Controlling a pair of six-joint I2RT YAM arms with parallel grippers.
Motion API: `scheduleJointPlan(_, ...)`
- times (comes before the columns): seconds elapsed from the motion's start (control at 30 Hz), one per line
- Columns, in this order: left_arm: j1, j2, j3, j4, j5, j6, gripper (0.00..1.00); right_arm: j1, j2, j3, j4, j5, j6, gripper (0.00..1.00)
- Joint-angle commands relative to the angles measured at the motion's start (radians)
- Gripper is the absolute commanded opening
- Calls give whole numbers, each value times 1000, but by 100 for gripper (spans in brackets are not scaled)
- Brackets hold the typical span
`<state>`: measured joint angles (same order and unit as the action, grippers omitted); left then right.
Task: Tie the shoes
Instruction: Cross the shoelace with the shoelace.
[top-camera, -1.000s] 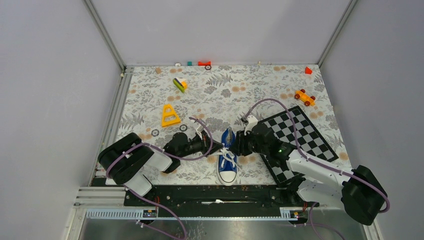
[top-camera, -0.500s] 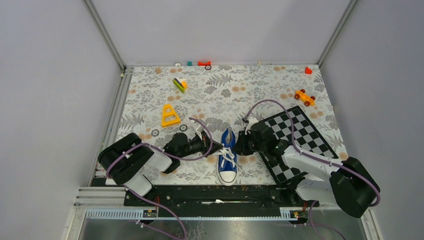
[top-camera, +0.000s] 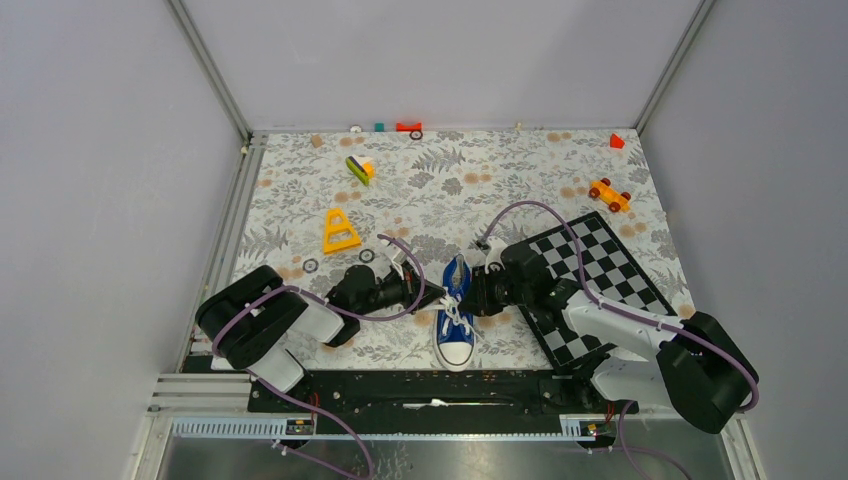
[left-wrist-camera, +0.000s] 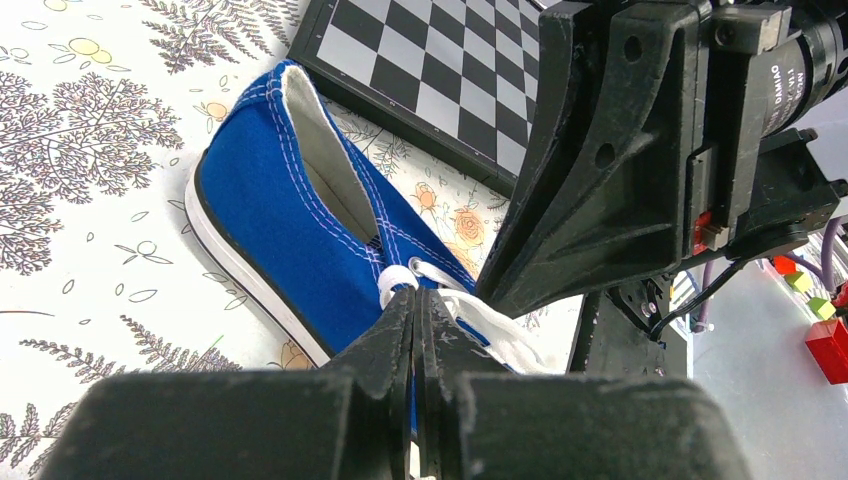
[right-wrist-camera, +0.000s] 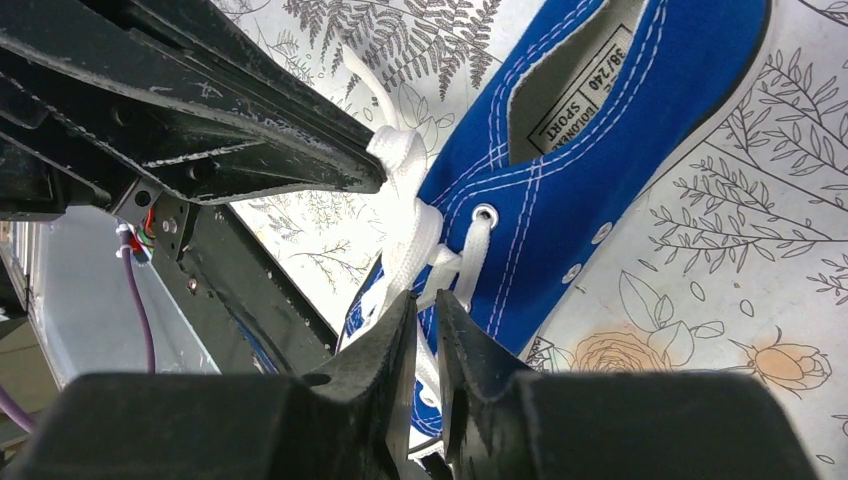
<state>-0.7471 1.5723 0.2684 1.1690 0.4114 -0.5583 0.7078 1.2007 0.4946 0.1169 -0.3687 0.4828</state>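
The blue shoe (top-camera: 456, 318) lies on the flowery tabletop (top-camera: 470, 180) between the two arms. Its white toe points at the arm bases and its open heel end points away from them. It sits just beside the black and white chessboard (top-camera: 600, 268), which is on its right.

The white laces (top-camera: 454, 304) are bunched up over the middle of the shoe. The left end effector (top-camera: 437, 293) comes in from the left. In its own wrist view its fingers are pressed together, and a bit of lace sits right at the tips (left-wrist-camera: 415, 295). The right end effector (top-camera: 472, 297) comes in from the other side. In its wrist view its fingers (right-wrist-camera: 400, 335) have only a thin gap, and a strand of lace runs through that gap, so it is pinching the laces (right-wrist-camera: 412, 225). The two end effectors are very close, almost tip to tip over the laces.

A label (right-wrist-camera: 565, 105) inside the shoe reads "38/240" and "SPORT". A third line on it is too small to read. The motor (left-wrist-camera: 790, 70) on the right arm says "DAMIAO".
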Motion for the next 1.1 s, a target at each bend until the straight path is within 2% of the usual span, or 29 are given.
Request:
scheduleJointPlan(0.0,5,-16,9,57,5,5,0,10,-7,48,-8,-26,-44,20)
scheduleJointPlan(0.23,5,-16,14,55,7,3,0,78,-8,107,-110,97,-123,20)
scheduleJointPlan(0.53,5,-12,21,49,10,2,0,143,17,151,-204,202,-175,26)
scheduleJointPlan(1.07,5,-22,22,36,14,4,0,209,67,201,-177,253,-166,34)
